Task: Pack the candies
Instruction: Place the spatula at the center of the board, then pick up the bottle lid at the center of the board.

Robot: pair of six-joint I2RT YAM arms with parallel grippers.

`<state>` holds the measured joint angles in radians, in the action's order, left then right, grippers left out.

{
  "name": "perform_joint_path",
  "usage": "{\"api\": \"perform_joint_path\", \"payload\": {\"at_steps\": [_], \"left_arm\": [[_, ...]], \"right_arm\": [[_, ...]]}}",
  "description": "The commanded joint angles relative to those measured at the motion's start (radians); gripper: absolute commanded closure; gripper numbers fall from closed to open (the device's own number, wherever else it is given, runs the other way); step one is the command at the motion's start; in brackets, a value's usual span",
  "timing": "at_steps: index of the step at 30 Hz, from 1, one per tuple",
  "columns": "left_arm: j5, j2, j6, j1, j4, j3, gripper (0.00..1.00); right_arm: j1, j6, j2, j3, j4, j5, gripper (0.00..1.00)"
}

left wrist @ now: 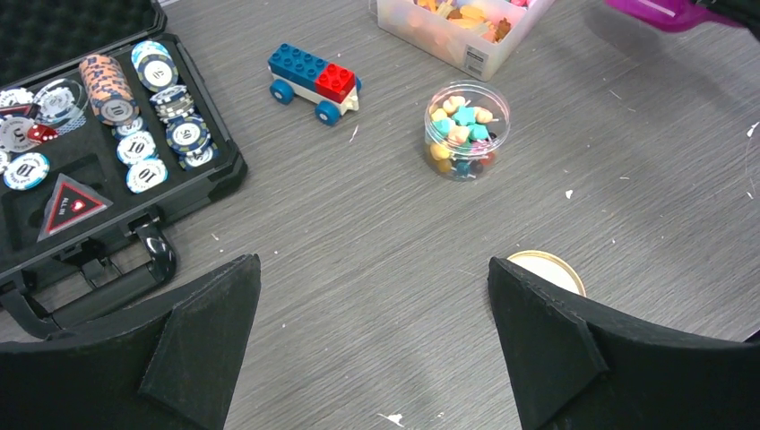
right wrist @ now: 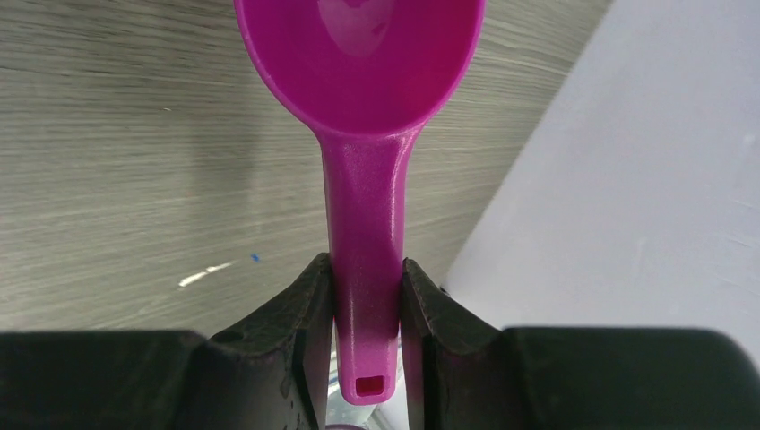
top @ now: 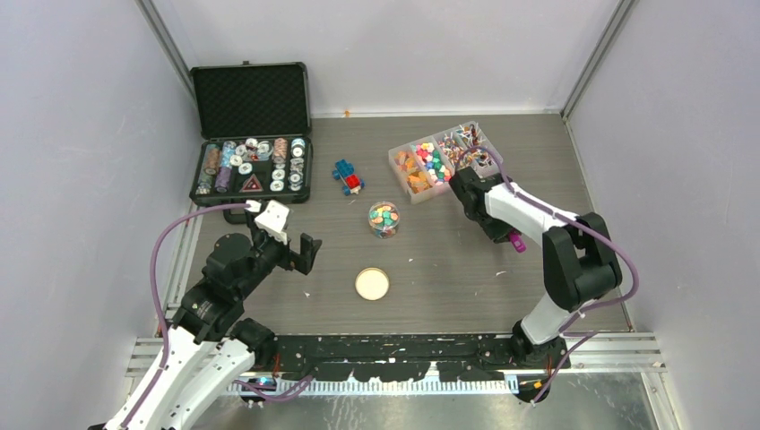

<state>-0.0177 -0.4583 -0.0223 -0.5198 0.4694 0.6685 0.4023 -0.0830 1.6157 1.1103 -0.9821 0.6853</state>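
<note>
Candies point(top: 428, 163) of many colours fill a clear compartment tray point(top: 395, 159) at the back right, whose corner point(left wrist: 475, 63) also shows in the left wrist view. More candies lie in a small clear jar point(top: 384, 219) point(left wrist: 466, 127) at mid-table. A round cream-white lid point(top: 372, 284) point(left wrist: 554, 267) lies flat in front of the jar. My right gripper point(top: 502, 228) point(right wrist: 366, 264) is shut on the handle of a magenta scoop point(right wrist: 363, 179) point(top: 517, 240), right of the jar; its bowl is empty. My left gripper point(top: 291, 242) point(left wrist: 374, 262) hangs open over bare table, left of the lid.
An open black case point(top: 251, 98) point(left wrist: 224, 170) of poker chips sits at the back left. A blue-and-red toy brick car point(top: 348, 176) point(left wrist: 314, 79) stands between the case and the tray. Grey walls close in the left and right sides.
</note>
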Motion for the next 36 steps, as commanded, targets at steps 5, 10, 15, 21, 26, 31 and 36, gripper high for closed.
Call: {"api": "perform_joint_path", "payload": {"at_steps": [5, 10, 15, 21, 26, 31, 36], "left_arm": [[-0.013, -0.018, -0.003, -0.015, -0.025, 0.000, 0.00], [-0.063, -0.045, -0.035, -0.016, -0.018, 0.006, 0.00], [-0.148, -0.081, -0.149, -0.016, 0.020, 0.037, 0.00], [-0.045, -0.182, -0.141, -0.015, 0.089, 0.094, 0.00], [0.002, -0.269, -0.208, -0.016, 0.116, 0.119, 0.07], [0.119, -0.378, -0.310, -0.016, 0.121, 0.133, 0.20], [0.174, -0.508, -0.402, -0.018, 0.072, 0.118, 0.33]], "right_arm": [[-0.070, 0.042, 0.012, -0.065, 0.108, -0.162, 0.87], [-0.082, 0.018, 0.061, -0.067, 0.103, -0.216, 0.75], [-0.085, 0.060, 0.087, -0.027, 0.065, -0.192, 0.60], [-0.086, 0.071, -0.033, 0.033, 0.023, -0.212, 0.26], [-0.085, 0.113, -0.127, 0.087, -0.010, -0.246, 0.25], [-0.069, 0.198, -0.246, 0.104, 0.076, -0.377, 0.25], [-0.061, 0.263, -0.388, 0.030, 0.254, -0.534, 0.24]]}}
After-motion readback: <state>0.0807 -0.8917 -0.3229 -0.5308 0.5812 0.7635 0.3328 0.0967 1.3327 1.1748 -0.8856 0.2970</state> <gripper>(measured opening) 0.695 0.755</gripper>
